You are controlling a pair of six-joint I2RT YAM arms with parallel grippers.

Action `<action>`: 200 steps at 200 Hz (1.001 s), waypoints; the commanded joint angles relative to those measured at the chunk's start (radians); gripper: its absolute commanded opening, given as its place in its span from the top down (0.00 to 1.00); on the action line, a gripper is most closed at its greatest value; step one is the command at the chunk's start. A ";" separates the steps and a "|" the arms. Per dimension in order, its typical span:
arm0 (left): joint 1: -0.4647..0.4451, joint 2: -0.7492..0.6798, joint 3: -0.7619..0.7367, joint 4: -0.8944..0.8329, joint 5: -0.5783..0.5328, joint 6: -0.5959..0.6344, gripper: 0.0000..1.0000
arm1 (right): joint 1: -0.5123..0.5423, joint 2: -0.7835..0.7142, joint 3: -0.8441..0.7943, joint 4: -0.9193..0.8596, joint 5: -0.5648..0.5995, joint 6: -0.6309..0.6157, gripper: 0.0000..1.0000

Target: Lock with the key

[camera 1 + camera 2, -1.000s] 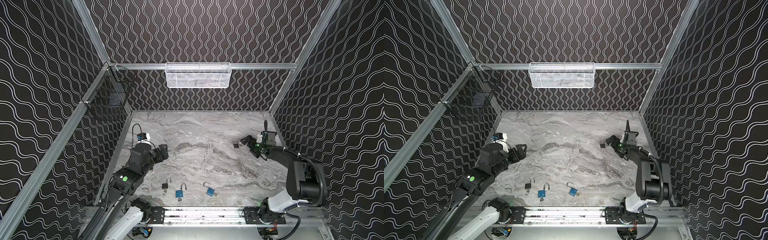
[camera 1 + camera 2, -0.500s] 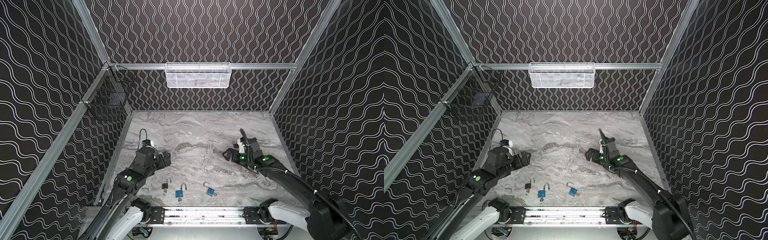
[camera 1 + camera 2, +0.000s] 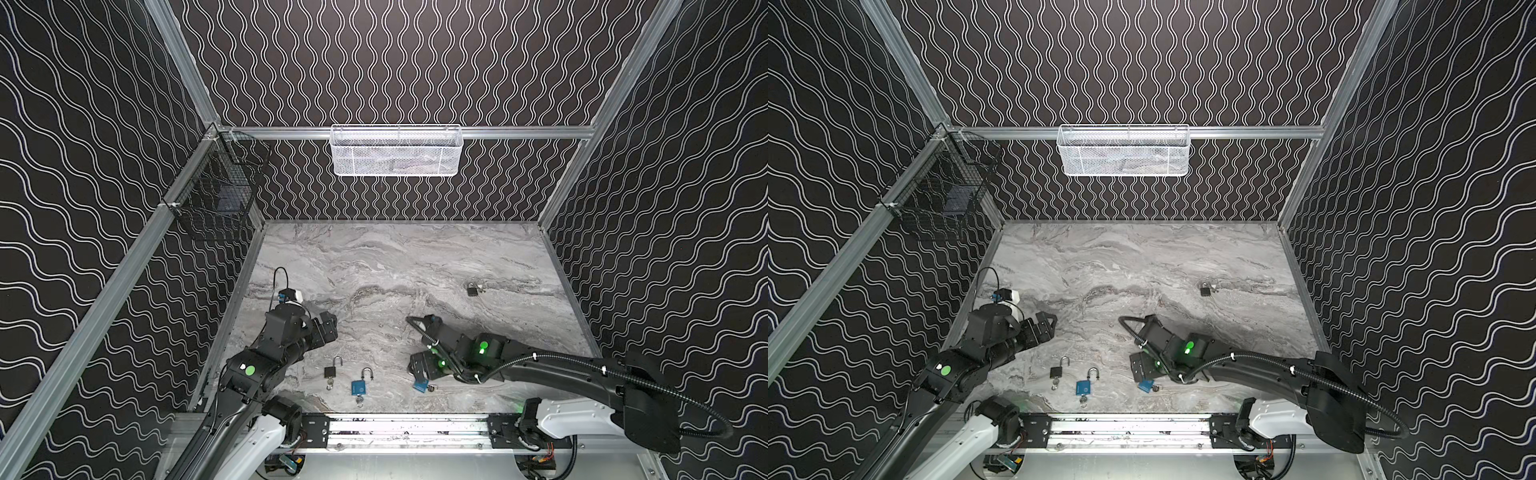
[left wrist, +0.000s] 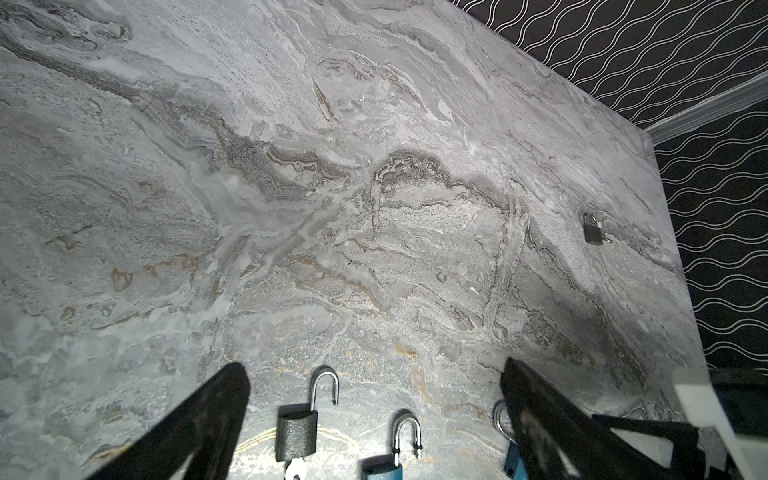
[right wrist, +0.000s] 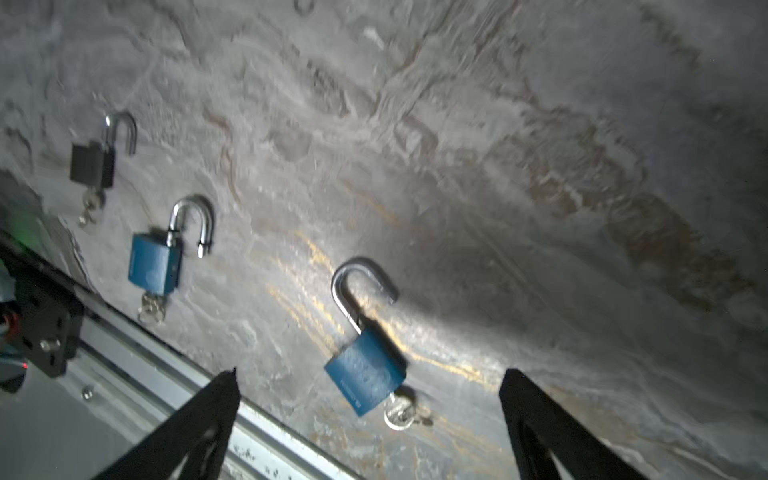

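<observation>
In both top views my right claw [image 3: 415,349] has swung away from the far black padlock [image 3: 472,289], which looks shut well behind it. The claw now hangs wide open and empty over the near blue padlock [image 3: 419,385], which I judge is next.

Left wrist: the left claw [image 4: 374,368], freshly spread and empty, faces the open black padlock [image 4: 297,428].

Right wrist: the blue padlock's shackle is up and its key [image 5: 397,413] is in. The front rail [image 5: 145,361] runs close beside the claw, with bare bench [image 5: 540,208] ahead.

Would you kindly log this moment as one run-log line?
left jaws: open, empty | right jaws: open, by rightmost blue padlock | shackle: open | key: inserted
</observation>
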 commanded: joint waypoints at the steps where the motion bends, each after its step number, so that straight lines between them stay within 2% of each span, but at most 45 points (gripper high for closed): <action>1: 0.002 -0.018 -0.020 0.012 0.034 -0.063 0.01 | 0.037 -0.015 -0.017 -0.076 0.026 0.044 0.00; 29: 0.002 -0.055 -0.068 -0.002 0.067 -0.066 0.01 | 0.065 -0.046 -0.067 -0.070 -0.004 0.040 0.01; 45: 0.000 -0.070 -0.100 0.037 0.130 -0.074 0.01 | 0.075 -0.054 -0.093 -0.051 -0.009 0.035 0.04; 91: 0.001 -0.131 -0.122 0.031 0.198 -0.085 0.02 | 0.103 0.022 -0.077 -0.022 0.018 0.012 0.07; 149: 0.000 -0.134 -0.129 -0.026 0.191 -0.109 0.01 | 0.112 0.130 -0.006 -0.014 -0.002 0.006 0.07; 200: -0.001 -0.044 -0.165 -0.046 0.183 -0.142 0.01 | 0.113 0.161 0.075 -0.104 0.015 -0.005 0.05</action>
